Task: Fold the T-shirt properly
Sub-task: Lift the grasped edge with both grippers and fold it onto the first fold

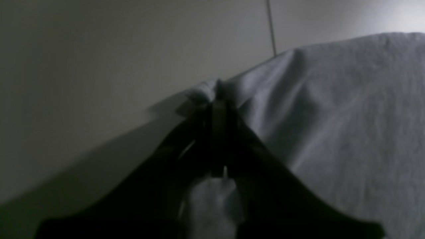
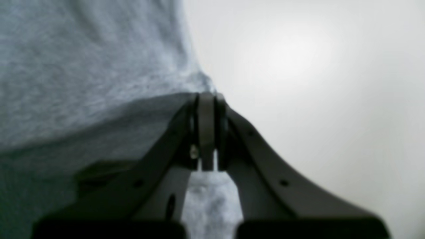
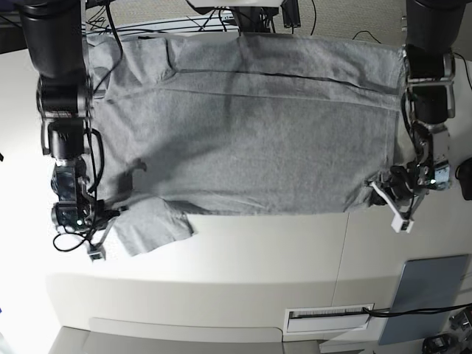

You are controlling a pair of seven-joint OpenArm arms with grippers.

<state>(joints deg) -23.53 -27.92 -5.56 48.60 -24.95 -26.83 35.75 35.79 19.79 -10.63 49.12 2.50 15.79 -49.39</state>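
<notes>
The T-shirt lies spread, plain side up, across the upper half of the base view, no lettering legible. The left gripper pinches its edge; the right gripper likewise seems clamped on fabric.

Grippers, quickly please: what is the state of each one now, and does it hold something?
Left gripper: closed, pinching the edge of the grey T-shirt.
Right gripper: closed on the same T-shirt's edge.
</notes>
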